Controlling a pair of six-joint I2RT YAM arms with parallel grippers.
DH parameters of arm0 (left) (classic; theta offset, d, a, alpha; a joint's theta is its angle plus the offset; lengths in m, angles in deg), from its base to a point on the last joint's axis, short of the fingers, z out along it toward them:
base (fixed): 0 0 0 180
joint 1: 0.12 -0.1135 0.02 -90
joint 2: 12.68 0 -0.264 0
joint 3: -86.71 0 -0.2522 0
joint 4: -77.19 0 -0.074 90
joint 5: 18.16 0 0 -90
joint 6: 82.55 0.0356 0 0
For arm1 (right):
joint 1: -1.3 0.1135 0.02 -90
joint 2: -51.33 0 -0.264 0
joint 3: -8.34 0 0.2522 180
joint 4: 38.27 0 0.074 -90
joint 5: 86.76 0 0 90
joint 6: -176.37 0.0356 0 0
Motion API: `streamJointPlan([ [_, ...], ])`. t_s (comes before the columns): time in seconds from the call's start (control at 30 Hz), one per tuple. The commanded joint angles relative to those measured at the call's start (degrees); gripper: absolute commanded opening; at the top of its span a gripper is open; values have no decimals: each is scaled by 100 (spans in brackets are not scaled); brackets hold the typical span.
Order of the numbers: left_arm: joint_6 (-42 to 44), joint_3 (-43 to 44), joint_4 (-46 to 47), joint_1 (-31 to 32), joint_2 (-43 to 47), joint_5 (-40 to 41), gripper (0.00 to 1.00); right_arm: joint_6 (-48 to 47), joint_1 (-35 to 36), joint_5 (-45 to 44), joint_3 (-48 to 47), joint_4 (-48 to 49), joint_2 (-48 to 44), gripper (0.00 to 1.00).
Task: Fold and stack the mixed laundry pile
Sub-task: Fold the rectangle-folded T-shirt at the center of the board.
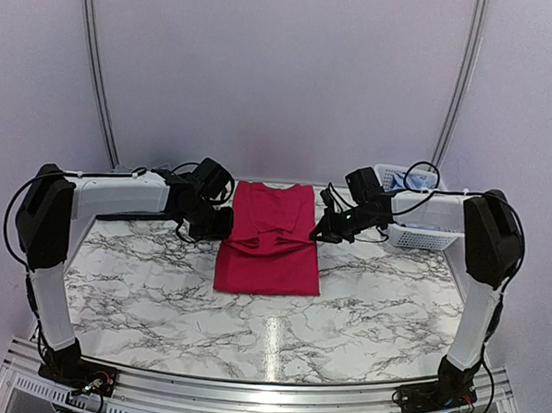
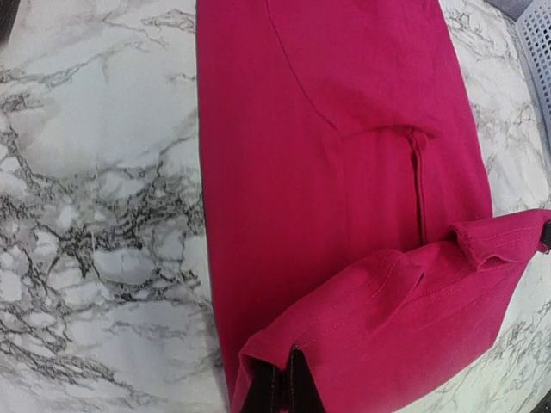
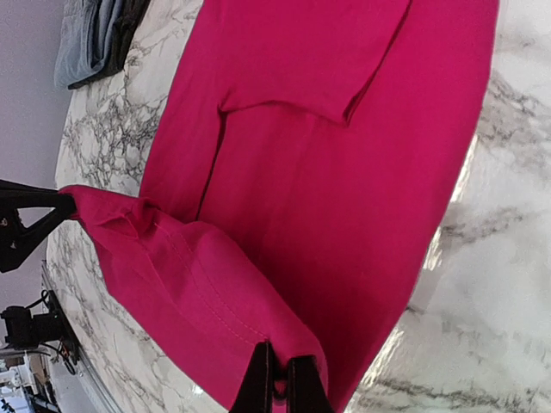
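A bright pink-red T-shirt [image 1: 269,257] lies lengthwise on the marble table [image 1: 142,283], its sleeves folded in. Its near end is lifted off the table and curled over toward the far end. My left gripper [image 2: 282,383] is shut on the left corner of that lifted edge. My right gripper [image 3: 280,385] is shut on the right corner. In the top view the left gripper [image 1: 218,224] and right gripper [image 1: 321,231] flank the shirt. A faded denim piece and a dark one [image 3: 96,36] lie folded at the table's far left.
A white slatted basket [image 1: 414,214] stands at the back right, just behind the right arm, with something light blue [image 1: 409,182] inside. Its wall [image 2: 535,43] shows beside the shirt in the left wrist view. Bare marble lies in front of the shirt.
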Motion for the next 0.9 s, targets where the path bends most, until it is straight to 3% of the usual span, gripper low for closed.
streamJointPlan([
  [0.0,431,684,-111,-264,-498,-150,0,-384,-330,308,-801,-245,586,0],
  [0.4,568,1941,29,-633,-1763,-496,0,-378,-729,674,-2095,-272,1787,0],
  [0.83,594,2220,71,-901,-2104,-697,0,-342,-776,807,-2674,-363,2353,0],
  [0.87,609,2273,69,-921,-2138,-778,7,-335,-792,810,-2703,-394,2363,1],
])
